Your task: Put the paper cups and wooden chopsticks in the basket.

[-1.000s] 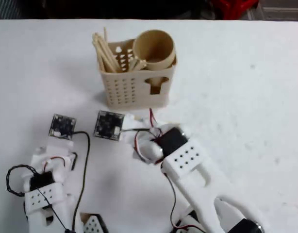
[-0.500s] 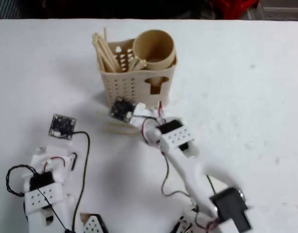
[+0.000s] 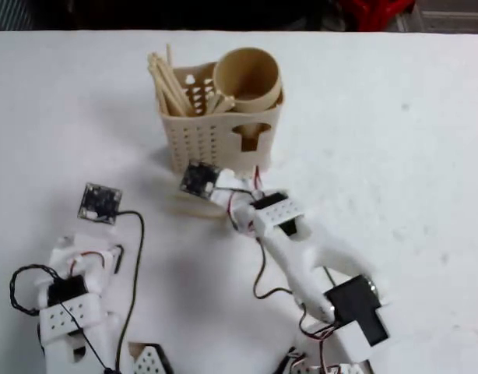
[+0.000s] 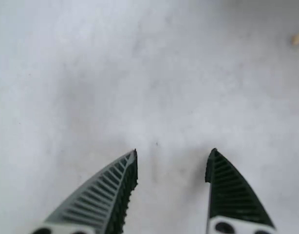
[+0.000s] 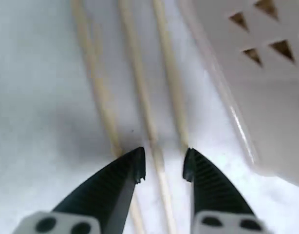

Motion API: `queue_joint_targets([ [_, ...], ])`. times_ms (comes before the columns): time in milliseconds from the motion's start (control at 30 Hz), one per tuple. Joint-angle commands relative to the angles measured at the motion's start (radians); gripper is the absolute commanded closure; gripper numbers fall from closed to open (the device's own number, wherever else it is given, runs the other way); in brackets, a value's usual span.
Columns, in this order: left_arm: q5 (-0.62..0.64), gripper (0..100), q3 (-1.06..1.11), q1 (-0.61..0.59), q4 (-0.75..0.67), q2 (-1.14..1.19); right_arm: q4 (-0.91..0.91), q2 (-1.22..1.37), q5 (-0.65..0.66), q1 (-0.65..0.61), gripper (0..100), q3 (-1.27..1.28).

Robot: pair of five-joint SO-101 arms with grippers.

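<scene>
Hovering low, my right gripper (image 5: 163,165) (jaws partly open) straddles the middle chopstick (image 5: 139,97), which runs straight ahead beside the basket (image 5: 252,112).

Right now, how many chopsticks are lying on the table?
3. One chopstick lies between the tips of the right gripper, one and another on either side, all on the table beside the basket. More may be hidden.

Parted end effector (image 5: 163,164) astride middle of three wooden chopsticks (image 5: 141,97), beside the basket (image 5: 259,97)
</scene>
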Motion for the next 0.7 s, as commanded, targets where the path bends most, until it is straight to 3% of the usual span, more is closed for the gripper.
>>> queue_joint_targets([
  [0, -0.011, 76, -0.009, 0.008, -0.018, -0.013, 0.211, 0.01, 0.104, -0.015, 92.5, -0.069],
  [200, -0.011, 76, -0.009, 0.008, -0.017, -0.013, 0.394, 0.001, 0.133, -0.094, 94.1, -0.071],
  [433, -0.011, 76, -0.009, 0.008, -0.017, -0.013, 0.4, -0.01, 0.084, -0.094, 94.0, -0.087],
  [667, -0.011, 76, -0.009, 0.008, -0.017, -0.013, 0.42, -0.206, 0.021, -0.105, 93.9, -0.092],
])
